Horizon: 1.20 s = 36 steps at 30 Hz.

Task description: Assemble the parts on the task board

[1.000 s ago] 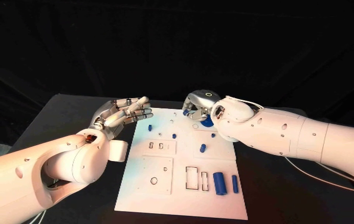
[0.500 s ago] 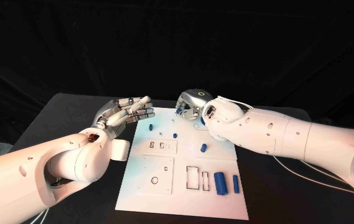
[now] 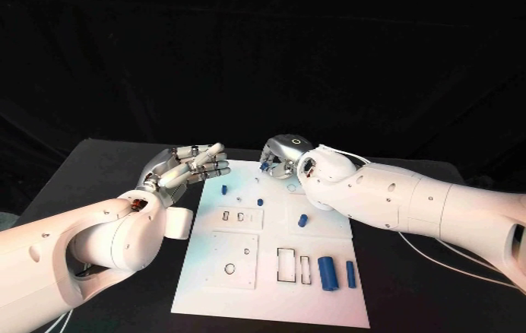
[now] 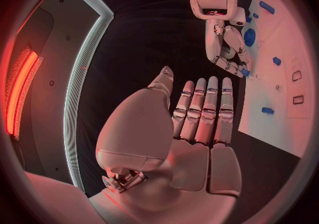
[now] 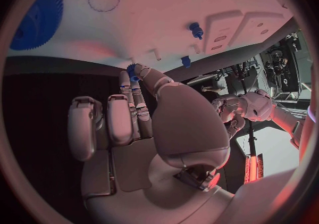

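Note:
The white task board lies in the middle of the table. My right hand hovers over its far edge and pinches a small blue part between thumb and fingertip; the left wrist view shows that part at the fingertips too. A blue gear sits on the board beside this hand. My left hand is held up at the board's far left corner, fingers spread and holding nothing. Small blue pegs stand on the board, and a thick blue cylinder and a slim one lie near its front right.
The board has rectangular recesses and a round hole in its near half. Black table borders the board on both sides. My right forearm crosses above the board's far right corner.
My right hand has drifted a little left and towards the far edge, and its arm now covers the blue gear in the head view. The left hand has stayed still.

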Motion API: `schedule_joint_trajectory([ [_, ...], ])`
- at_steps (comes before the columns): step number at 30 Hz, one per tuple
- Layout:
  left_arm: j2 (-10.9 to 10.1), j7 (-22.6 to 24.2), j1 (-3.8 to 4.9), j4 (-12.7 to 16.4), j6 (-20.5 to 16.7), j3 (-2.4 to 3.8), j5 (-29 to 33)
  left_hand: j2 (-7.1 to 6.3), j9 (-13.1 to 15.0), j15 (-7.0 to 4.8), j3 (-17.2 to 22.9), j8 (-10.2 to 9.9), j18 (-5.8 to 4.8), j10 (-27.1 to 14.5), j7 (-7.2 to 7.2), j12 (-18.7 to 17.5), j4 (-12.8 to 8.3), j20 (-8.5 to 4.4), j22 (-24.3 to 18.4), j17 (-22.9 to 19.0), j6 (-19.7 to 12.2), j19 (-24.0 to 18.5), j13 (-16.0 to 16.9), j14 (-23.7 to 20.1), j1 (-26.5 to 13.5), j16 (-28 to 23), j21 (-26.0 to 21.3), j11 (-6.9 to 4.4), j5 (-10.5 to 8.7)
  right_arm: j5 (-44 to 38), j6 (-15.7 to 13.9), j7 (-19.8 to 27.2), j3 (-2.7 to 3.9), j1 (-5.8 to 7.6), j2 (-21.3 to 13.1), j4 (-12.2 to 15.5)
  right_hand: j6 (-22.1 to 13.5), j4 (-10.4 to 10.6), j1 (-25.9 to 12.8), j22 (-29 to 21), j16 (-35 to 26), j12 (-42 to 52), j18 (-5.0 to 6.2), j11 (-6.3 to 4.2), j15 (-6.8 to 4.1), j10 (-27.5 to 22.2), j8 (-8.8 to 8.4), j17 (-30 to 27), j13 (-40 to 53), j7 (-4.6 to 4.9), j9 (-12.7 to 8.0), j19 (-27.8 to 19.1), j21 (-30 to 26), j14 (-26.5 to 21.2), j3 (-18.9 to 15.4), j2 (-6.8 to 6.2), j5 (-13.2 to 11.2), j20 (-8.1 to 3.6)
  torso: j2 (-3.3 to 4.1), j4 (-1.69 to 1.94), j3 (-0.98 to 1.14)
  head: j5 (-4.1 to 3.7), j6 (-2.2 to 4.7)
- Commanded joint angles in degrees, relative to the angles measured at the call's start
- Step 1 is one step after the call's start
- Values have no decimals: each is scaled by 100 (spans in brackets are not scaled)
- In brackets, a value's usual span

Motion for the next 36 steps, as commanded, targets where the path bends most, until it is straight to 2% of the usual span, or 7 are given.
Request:
schedule_joint_trajectory([
  [1, 16, 30, 11, 7, 124, 6, -31, 10, -7, 8, -4, -29, 39, -33, 25, -27, -32, 4, -5, -8, -4, -20, -9, -21, 36, -40, -33, 25, 36, 1, 56, 23, 1, -8, 42, -52, 11, -4, -29, 306, 20, 0, -73, 6, -6, 38, 31, -5, 6, 20, 9, 17, 12, 193, 21, -40, 8, -1, 1, 2, 2, 0, 8],
  [16, 27, 14, 22, 6, 136, 9, -31, 11, -9, 11, -11, -49, 40, -54, 32, -48, -40, 4, -6, -8, -19, -19, -11, -18, 35, -50, -37, 32, 36, 80, 245, 99, -1, -52, 220, -231, -8, 18, -65, 313, 27, -17, -73, 12, -1, 30, 18, -5, 5, 23, 12, 16, 16, 190, 32, -61, -5, 3, 6, -5, -1, 24, -14],
  [21, 28, 9, 26, 0, 138, 10, -31, 11, -9, 11, -12, -50, 40, -56, 33, -49, -41, 4, -6, -8, -20, -19, -12, -18, 35, -51, -37, 32, 36, 104, 303, 110, -2, -60, 248, -300, -67, 60, -128, 272, 15, -68, -62, 30, 15, -28, -21, -39, -6, 39, 11, -20, -14, 176, 40, -108, -103, 16, 7, -10, -2, 29, -15],
  [24, 29, 6, 28, -1, 142, 10, -31, 11, -9, 12, -14, -56, 40, -61, 36, -55, -43, 4, -6, -8, -23, -19, -12, -18, 34, -54, -38, 35, 36, 109, 272, 112, -3, -62, 263, -351, -436, 139, -266, 25, -113, -226, -8, 129, 102, -313, -158, -242, -62, 147, -64, -197, -185, 111, -8, -255, -332, 78, 8, -11, -2, 30, -9],
  [27, 29, 4, 31, -6, 145, 10, -31, 11, -9, 12, -14, -56, 40, -61, 36, -55, -43, 4, -6, -8, -23, -19, -12, -18, 34, -54, -38, 35, 36, 113, 184, 112, -3, -62, 257, -367, -897, 190, -320, -405, -340, -322, 96, 207, 161, -659, -158, -579, -114, 194, -157, -495, -496, 11, -157, -394, -427, 145, 10, -11, 1, 32, 0],
  [32, 21, 3, 33, -20, 147, 10, -31, 11, -9, 12, -14, -56, 40, -61, 36, -55, -43, 4, -6, -8, -23, -19, -12, -18, 34, -54, -38, 35, 36, 119, 98, 109, -3, -59, 147, -224, -969, 219, -300, -463, -385, -276, 112, 211, 162, -737, -127, -649, -111, 187, -156, -528, -557, 1, -263, -402, -395, 163, 8, -17, 3, 30, 9],
  [36, 8, 3, 34, -25, 153, 10, -31, 11, -9, 12, -14, -56, 40, -61, 36, -55, -43, 4, -6, -8, -23, -19, -12, -18, 34, -54, -38, 35, 36, 154, 10, 113, -2, -39, -145, 138, -788, 251, -255, -324, -327, -138, 82, 185, 143, -599, -66, -582, -70, 171, -108, -420, -477, 36, -291, -342, -241, 150, 7, -38, 3, 27, 29],
])
